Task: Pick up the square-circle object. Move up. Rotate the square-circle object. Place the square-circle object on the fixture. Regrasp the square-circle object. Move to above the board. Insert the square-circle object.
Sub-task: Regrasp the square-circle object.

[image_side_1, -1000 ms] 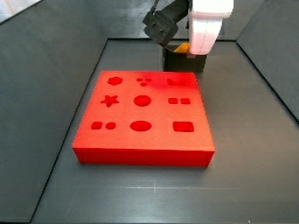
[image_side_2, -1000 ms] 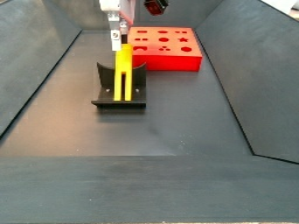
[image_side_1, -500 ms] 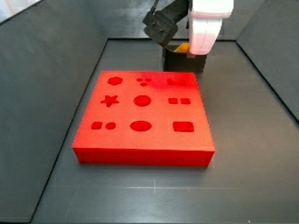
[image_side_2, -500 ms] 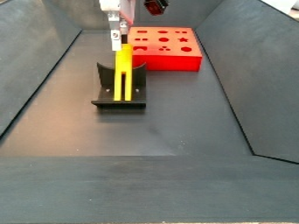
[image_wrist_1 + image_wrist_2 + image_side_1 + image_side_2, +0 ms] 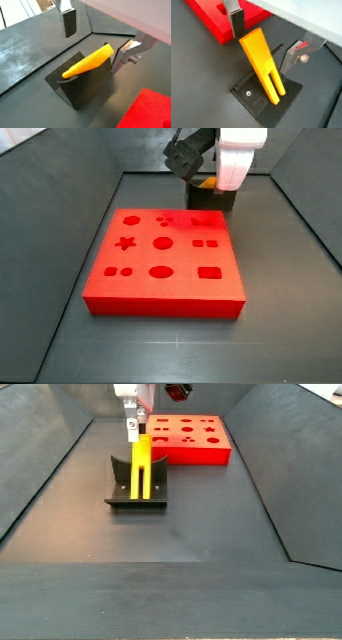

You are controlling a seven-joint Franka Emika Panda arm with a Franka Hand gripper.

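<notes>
The square-circle object (image 5: 262, 62) leans upright against the fixture (image 5: 264, 101), so the arm can take a fresh hold on it. The gripper (image 5: 264, 45) hangs over its top end, its 2 fingers (image 5: 236, 23) spread to either side, not touching it. The board (image 5: 186, 438) waits just beyond the fixture.

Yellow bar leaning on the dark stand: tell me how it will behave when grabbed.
Probably stiff: the yellow bar stays straight while propped on the stand. Its flat faces likely suit the tool, whose open fingers flank its top. Leaning and unsecured, a nudge might tip it.
</notes>
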